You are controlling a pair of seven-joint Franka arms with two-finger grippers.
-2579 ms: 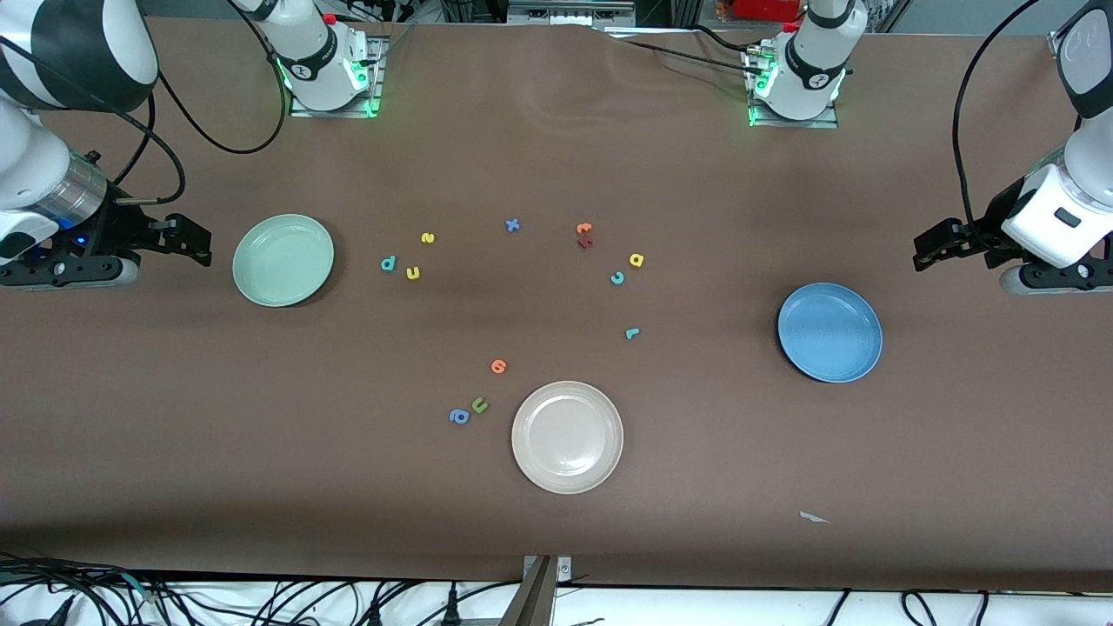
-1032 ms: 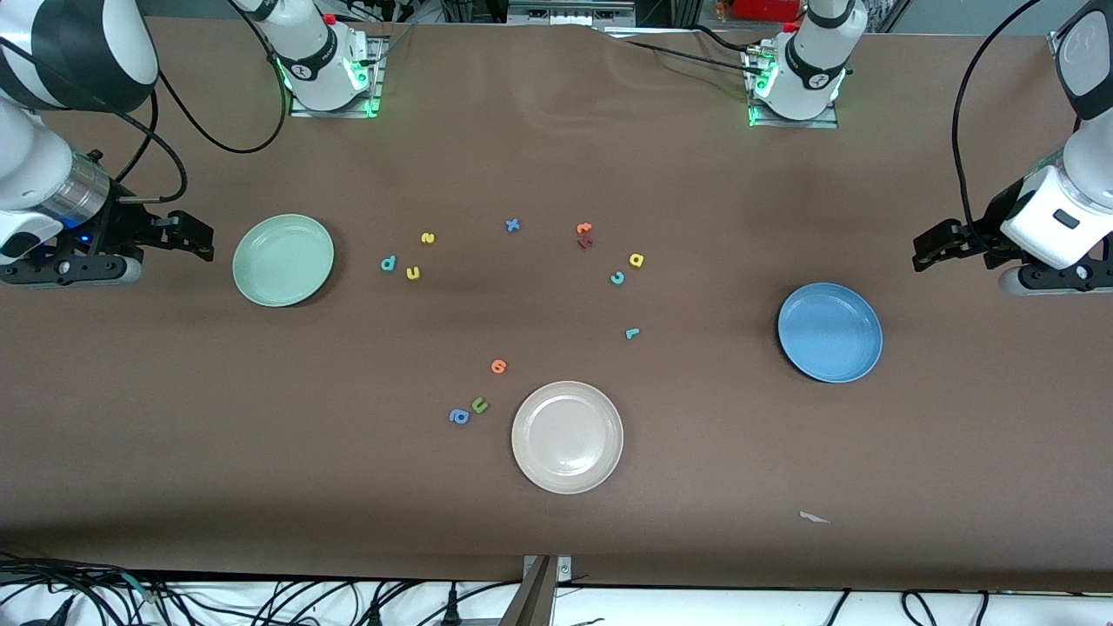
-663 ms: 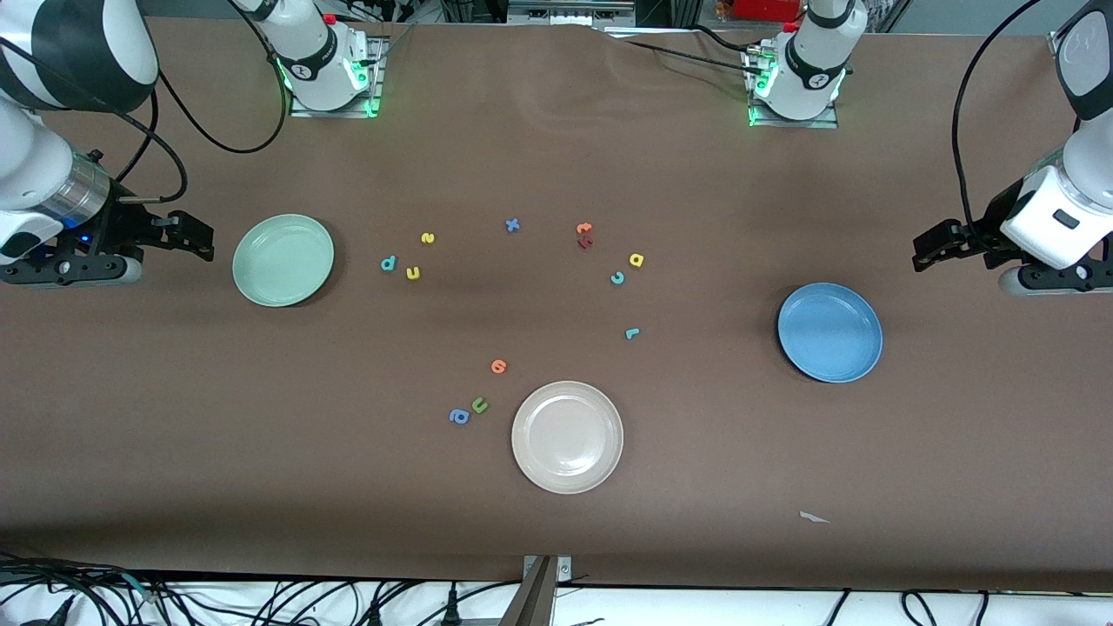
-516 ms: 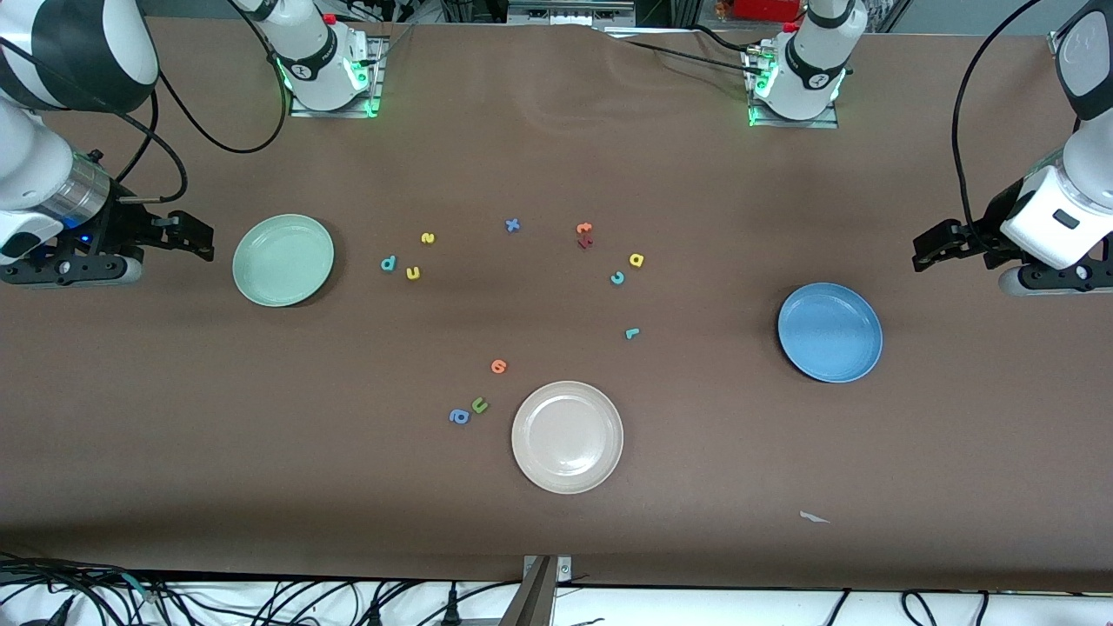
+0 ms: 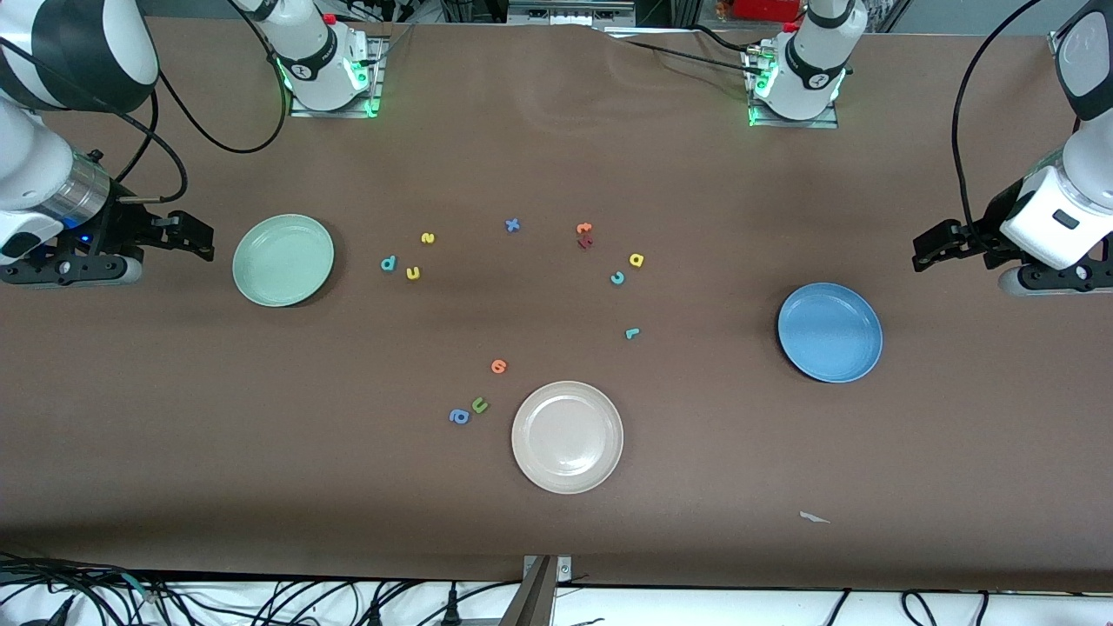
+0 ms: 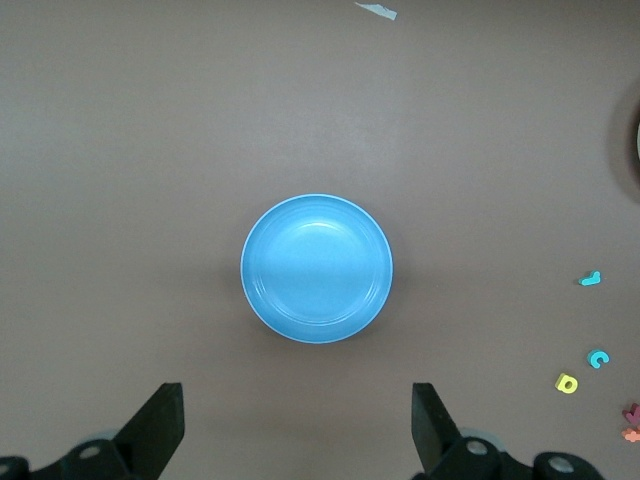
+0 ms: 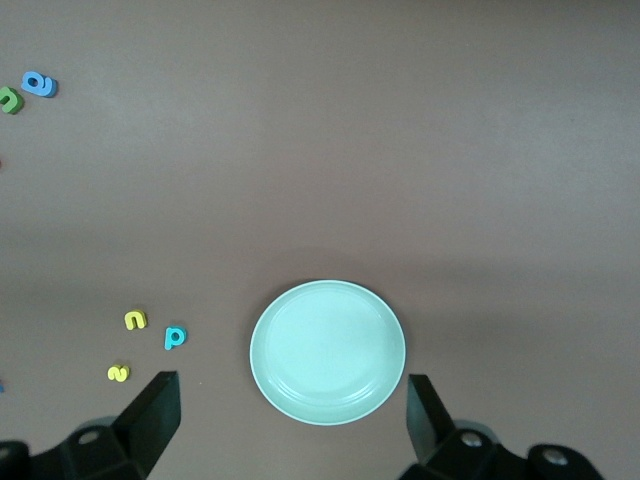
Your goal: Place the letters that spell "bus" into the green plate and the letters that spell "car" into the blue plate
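The green plate [image 5: 283, 260] lies empty toward the right arm's end, the blue plate [image 5: 829, 332] empty toward the left arm's end. Beside the green plate lie the teal "b" [image 5: 388, 263], yellow "u" [image 5: 413, 273] and yellow "s" [image 5: 427, 237]. Mid-table lie the teal "c" [image 5: 616, 277], yellow "a" [image 5: 636, 259] and teal "r" [image 5: 632, 332]. My right gripper [image 5: 202, 241] hangs open beside the green plate [image 7: 327, 352]. My left gripper [image 5: 923, 250] hangs open near the blue plate [image 6: 317, 268]. Neither holds anything.
A beige plate [image 5: 567, 437] sits nearest the front camera, mid-table. Other loose letters: a blue "x" [image 5: 512, 225], an orange one [image 5: 584, 229] beside a dark red one, another orange one [image 5: 498, 366], a green "u" [image 5: 479, 405], a blue "a" [image 5: 458, 416]. A paper scrap [image 5: 814, 517] lies near the front edge.
The right gripper edged slightly toward the green plate early on; over the last second nothing has moved.
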